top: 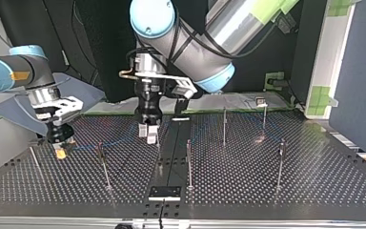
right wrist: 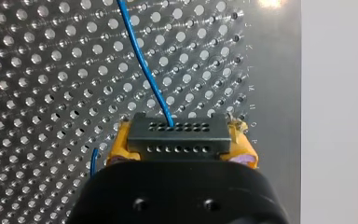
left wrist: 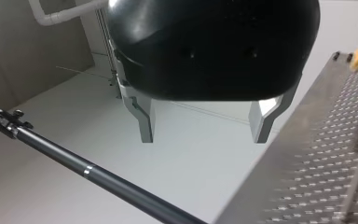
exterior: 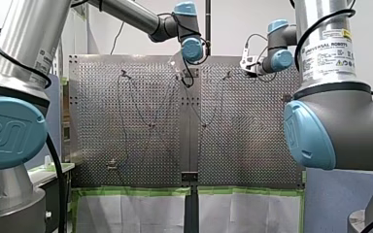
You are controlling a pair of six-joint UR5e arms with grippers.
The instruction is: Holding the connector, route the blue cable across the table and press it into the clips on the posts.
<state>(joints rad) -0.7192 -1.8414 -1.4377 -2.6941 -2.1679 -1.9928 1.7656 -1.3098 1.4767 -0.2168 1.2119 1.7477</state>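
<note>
My right gripper (right wrist: 181,145) pinches the black connector (right wrist: 177,130) between its yellow pads, low over the table (right wrist: 37,93). In the front view it sits at the far side, right of the middle. Judged from the task, this grip anchors the end so the line can be led out. The blue cable (right wrist: 140,56) leaves the connector's face and runs away over the perforated metal. In the top view it shows as faint blue lines at the left, in the middle and at the right, and I cannot see it seated in any clip.

My left gripper (left wrist: 204,126) hangs near the far middle with its metal fingers spread and nothing between them, probably ready to press the cable down. Thin upright posts (top: 189,162) stand well apart on the table.

The surface is silver drilled plate in two halves. In the front view green tape edges its near side and a white wall stands beyond.
</note>
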